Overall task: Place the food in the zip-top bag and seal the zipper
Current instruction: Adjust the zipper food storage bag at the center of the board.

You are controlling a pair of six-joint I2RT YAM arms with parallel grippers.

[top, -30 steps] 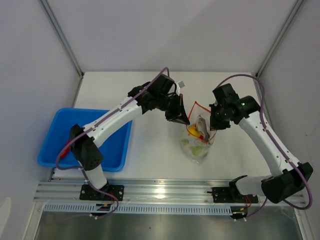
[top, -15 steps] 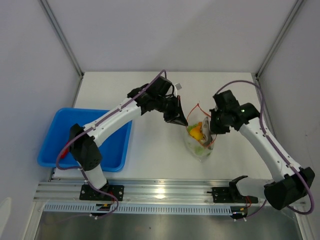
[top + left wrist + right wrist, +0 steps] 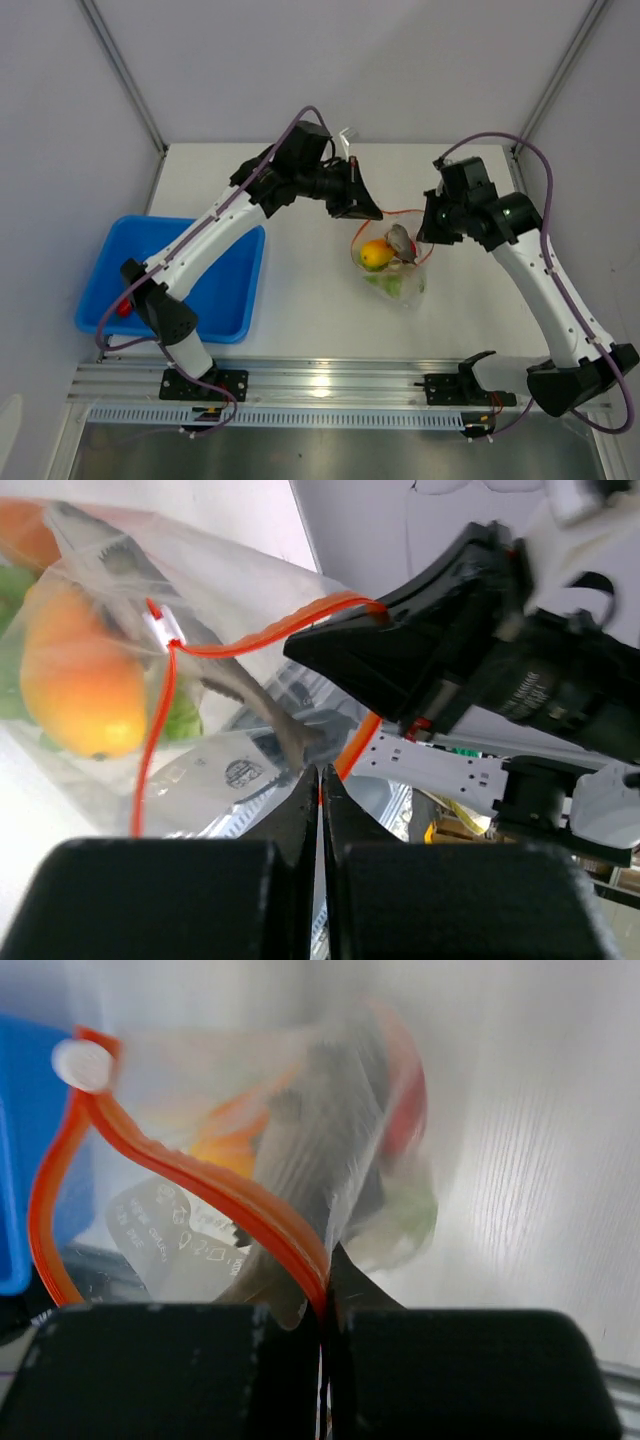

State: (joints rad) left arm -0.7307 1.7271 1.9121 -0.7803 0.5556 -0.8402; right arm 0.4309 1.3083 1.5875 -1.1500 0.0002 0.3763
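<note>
The clear zip-top bag (image 3: 392, 262) hangs between my two grippers above the table, its mouth open. Inside show an orange-yellow fruit (image 3: 376, 254), a grey fish (image 3: 403, 241), green bits (image 3: 392, 285) and a red piece. My left gripper (image 3: 368, 211) is shut on the bag's left mouth edge; in the left wrist view the red zipper (image 3: 262, 636) runs across with its white slider (image 3: 161, 629). My right gripper (image 3: 428, 228) is shut on the right end of the zipper (image 3: 205, 1187), seen close in the right wrist view. The fruit (image 3: 77, 680) also shows in the left wrist view.
A blue tray (image 3: 227, 297) sits at the left of the table with a small red piece (image 3: 123, 307) at its near-left corner. Grey walls stand at the back and sides. A metal rail runs along the near edge.
Both grippers have lifted and moved back with the bag. The bag's mouth has opened wider and the bag now hangs higher.
</note>
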